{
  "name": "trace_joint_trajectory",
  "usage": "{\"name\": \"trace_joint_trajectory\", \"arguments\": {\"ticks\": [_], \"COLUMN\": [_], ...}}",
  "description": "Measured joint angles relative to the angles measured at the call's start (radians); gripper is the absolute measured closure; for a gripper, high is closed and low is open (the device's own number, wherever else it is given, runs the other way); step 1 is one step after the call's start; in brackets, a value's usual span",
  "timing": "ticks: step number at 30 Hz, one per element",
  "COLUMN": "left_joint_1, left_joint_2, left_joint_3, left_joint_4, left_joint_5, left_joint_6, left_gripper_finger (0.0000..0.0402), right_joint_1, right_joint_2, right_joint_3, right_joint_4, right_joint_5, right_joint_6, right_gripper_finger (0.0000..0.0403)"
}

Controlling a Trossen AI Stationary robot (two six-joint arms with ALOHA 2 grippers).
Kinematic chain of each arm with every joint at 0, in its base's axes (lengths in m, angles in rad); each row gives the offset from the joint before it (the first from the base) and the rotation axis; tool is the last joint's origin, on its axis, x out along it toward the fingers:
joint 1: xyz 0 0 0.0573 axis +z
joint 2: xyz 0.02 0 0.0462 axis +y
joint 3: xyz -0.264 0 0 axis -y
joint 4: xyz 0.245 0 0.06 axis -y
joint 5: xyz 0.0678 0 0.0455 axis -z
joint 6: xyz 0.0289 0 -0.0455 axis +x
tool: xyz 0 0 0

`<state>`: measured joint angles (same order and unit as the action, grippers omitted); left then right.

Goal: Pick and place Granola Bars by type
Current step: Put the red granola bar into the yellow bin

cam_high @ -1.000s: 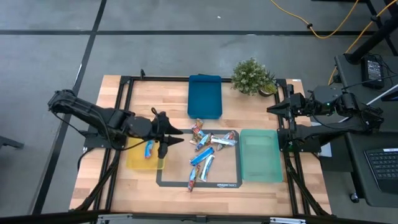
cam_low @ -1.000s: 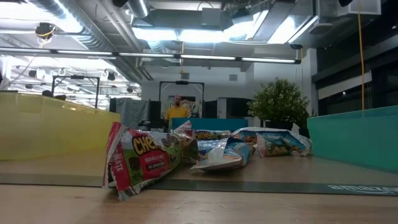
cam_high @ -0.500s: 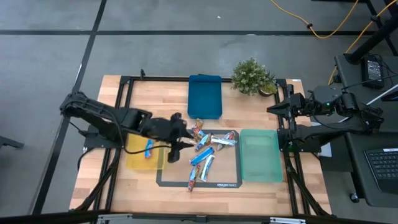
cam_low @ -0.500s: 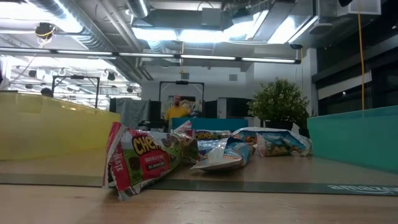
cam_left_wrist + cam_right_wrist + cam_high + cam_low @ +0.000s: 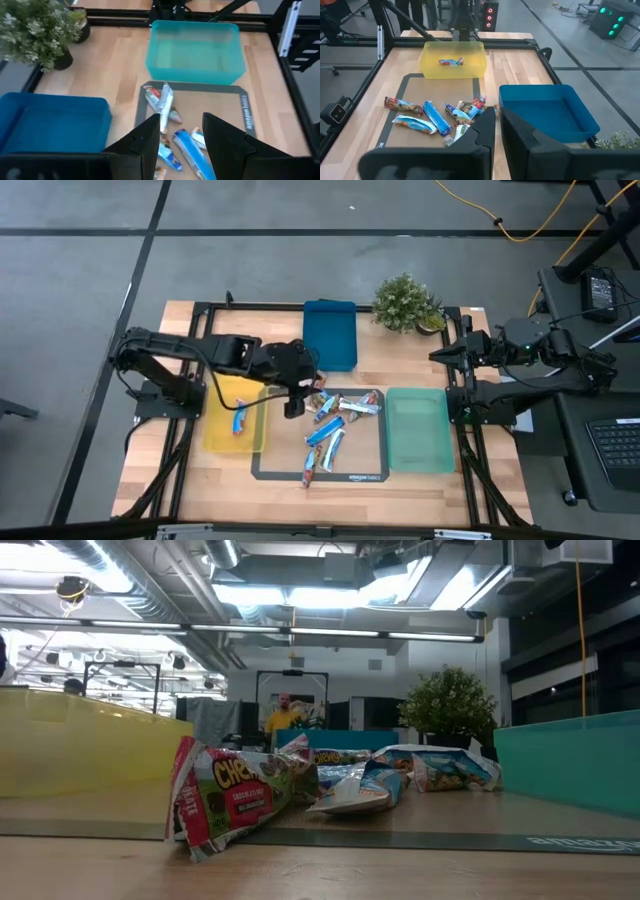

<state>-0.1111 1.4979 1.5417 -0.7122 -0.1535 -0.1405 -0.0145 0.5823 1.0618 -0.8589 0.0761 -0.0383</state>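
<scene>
Several wrapped granola bars (image 5: pixel 332 423) lie in a loose pile on the dark mat; in the low view they show as a red-and-green one (image 5: pixel 238 795) and blue-and-white ones (image 5: pixel 360 787). A single blue-and-white bar (image 5: pixel 238 418) lies flat inside the yellow tray (image 5: pixel 218 438). My left gripper (image 5: pixel 294 400) hovers open near the mat's far edge, over the left end of the pile; its wrist view shows the open fingers (image 5: pixel 182 137) above the bars (image 5: pixel 161 98). My right gripper (image 5: pixel 440 356) waits shut at the table's right edge, far from the bars (image 5: pixel 435 117).
A blue tray (image 5: pixel 329 335) sits at the far middle, and a green tray (image 5: pixel 418 430) stands right of the mat (image 5: pixel 268 472). A potted plant (image 5: pixel 405 302) stands at the far right. A black frame (image 5: pixel 200 340) edges the wooden table. People show beyond the table.
My left gripper has moved from above the yellow tray toward the table's right and a little toward the far edge, ending over the left side of the bar pile. The blue-and-white bar in the yellow tray has stayed where it was.
</scene>
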Motion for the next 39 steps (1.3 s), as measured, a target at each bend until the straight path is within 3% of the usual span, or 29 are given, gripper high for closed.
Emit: {"name": "trace_joint_trajectory", "arguments": {"ticks": [3,8,12,24,39], "left_joint_1": [0.03,0.093,0.128,0.149,0.153], "left_joint_2": [0.025,0.133,0.21,0.305,0.433], "left_joint_3": [0.003,0.001,-0.001,-0.001,0.0], "left_joint_4": [0.021,0.009,0.012,0.006,-0.054], "left_joint_5": [0.006,0.129,0.172,0.18,0.145], "left_joint_6": [0.037,0.102,0.13,0.318,0.453], "left_gripper_finger": [0.0261,0.0261,0.0261,0.0253,0.0142], "right_joint_1": [0.0,0.0,0.0,0.0,0.0], "right_joint_2": [0.0,0.0,0.0,0.0,0.0], "right_joint_3": [0.0,0.0,0.0,0.0,0.0], "right_joint_4": [0.0,0.0,0.0,0.0,-0.035], "right_joint_5": [0.0,0.001,0.001,0.0,0.0], "right_joint_6": [-0.024,-0.053,-0.057,-0.023,-0.021], "right_gripper_finger": [0.0369,0.0369,0.0369,0.0369,0.0369]}}
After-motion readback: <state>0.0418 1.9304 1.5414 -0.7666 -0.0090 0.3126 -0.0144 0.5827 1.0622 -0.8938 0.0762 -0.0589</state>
